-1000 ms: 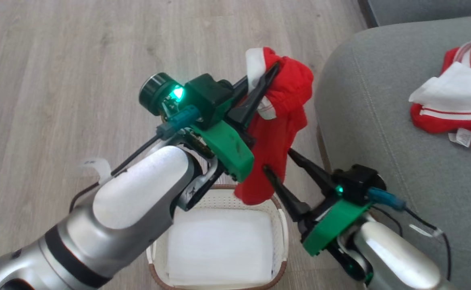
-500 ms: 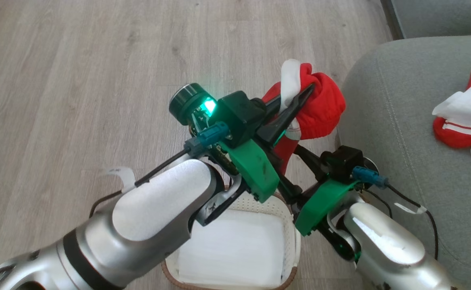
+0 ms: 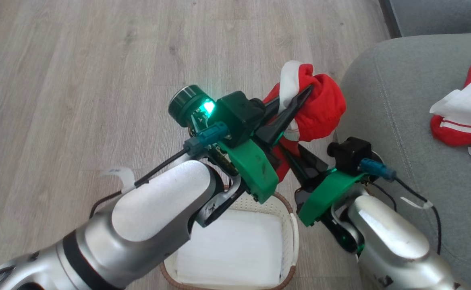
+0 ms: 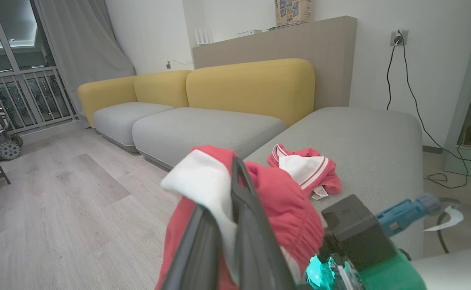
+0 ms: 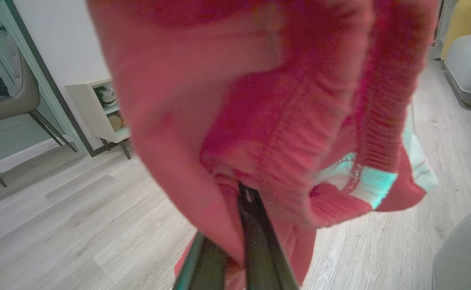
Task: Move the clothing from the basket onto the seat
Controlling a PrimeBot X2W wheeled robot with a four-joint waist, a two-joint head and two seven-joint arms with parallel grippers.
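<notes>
clothing (image 3: 324, 106) clamped in left claw (image 3: 306, 90) | right claw (image 5: 241, 193) seemingly pinching it too | over wood floor (image 3: 78, 80) beside seat (image 3: 400, 121)

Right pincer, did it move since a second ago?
Yes. Measured against the basket, the right pincer rose up the head view and closed on the red clothing.

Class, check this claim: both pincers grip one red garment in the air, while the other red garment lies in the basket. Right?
No. The head view shows the other red garment lying on the seat, not in the basket. The rest holds: the left pincer and right pincer both grip the one red garment in the air.
</notes>
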